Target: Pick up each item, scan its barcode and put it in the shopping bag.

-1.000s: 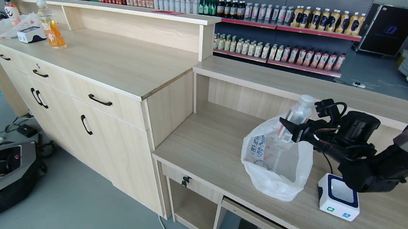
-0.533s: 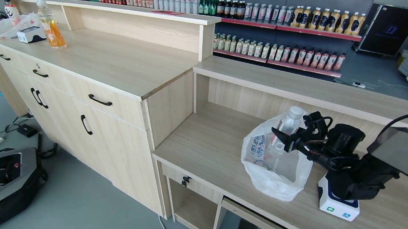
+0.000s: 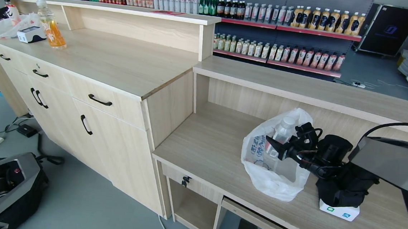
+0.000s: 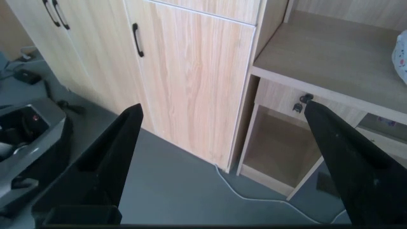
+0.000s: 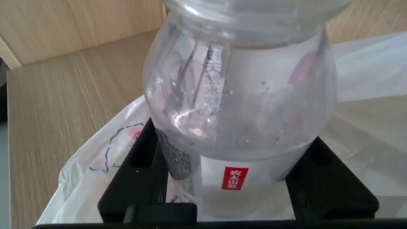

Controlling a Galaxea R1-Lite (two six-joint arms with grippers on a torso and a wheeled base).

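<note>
Bottle (image 3: 282, 131) lowered into shopping bag (image 3: 274, 186); right gripper (image 3: 279, 145) clamping it; red-marked label (image 5: 219, 175).

bottle (image 5: 241, 114) label print, bag (image 3: 257, 148) print, unreadable

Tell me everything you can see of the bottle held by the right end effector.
The bottle is clear plastic with a pale cap, rounded shoulders and a white label bearing a small red patch and dark print. Its contents look colourless. It stands nearly upright, leaning slightly, with its lower part inside the open mouth of the white shopping bag on the wooden counter. The right end effector grips its body from both sides. Whether its base touches the bag's bottom cannot be told.
</note>
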